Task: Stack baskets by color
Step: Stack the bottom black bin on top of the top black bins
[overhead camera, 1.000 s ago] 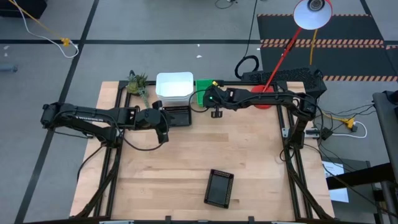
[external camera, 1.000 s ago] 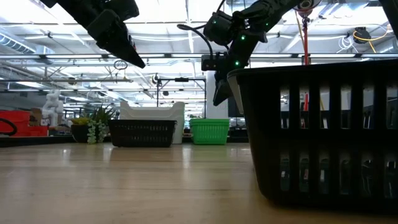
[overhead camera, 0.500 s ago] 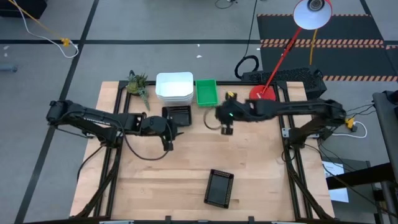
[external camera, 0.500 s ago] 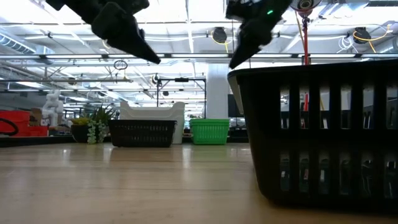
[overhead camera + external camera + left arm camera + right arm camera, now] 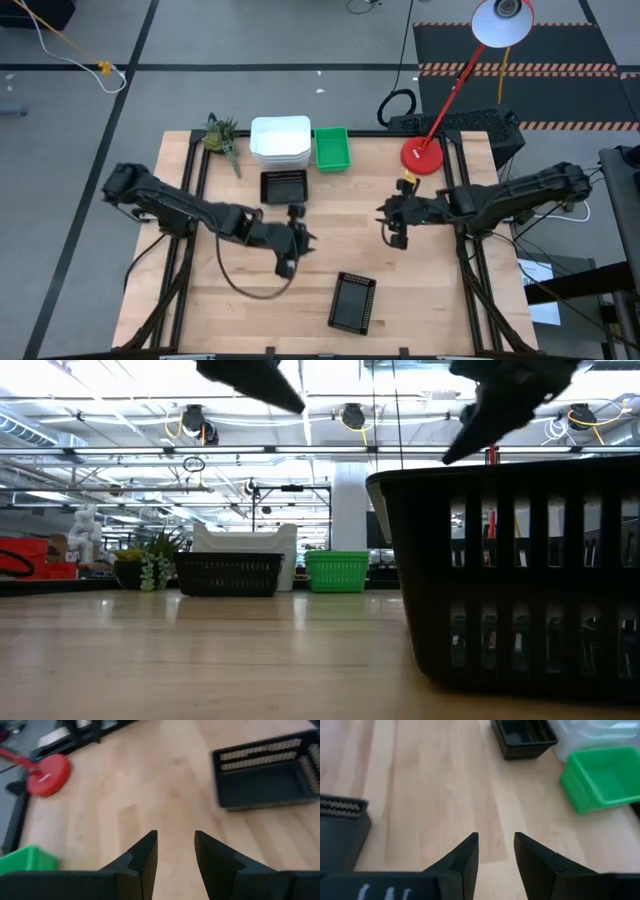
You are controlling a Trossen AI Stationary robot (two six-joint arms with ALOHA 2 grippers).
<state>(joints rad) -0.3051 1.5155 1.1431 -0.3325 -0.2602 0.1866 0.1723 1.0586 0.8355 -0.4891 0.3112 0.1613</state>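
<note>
Left gripper [image 5: 291, 243] hangs over the middle of the wooden table [image 5: 420, 290], its two dark wedge-shaped fingers [image 5: 142, 862] spread apart with nothing between them. Right gripper [image 5: 396, 222] hangs nearer the right edge, also spread and empty.

One black mesh basket [image 5: 353, 301] lies alone near the front edge, a shallow rectangle with slotted plastic walls. Another black mesh basket [image 5: 284, 186] sits toward the back edge. Just behind it stand the white baskets [image 5: 280, 139], smooth and solid with rounded corners, one inside another. Beside them is the bright green mesh basket [image 5: 332, 148].

A round red lamp base [image 5: 422, 156] rests near the back right corner; a plant sprig [image 5: 222, 137] lies near the back left corner.
</note>
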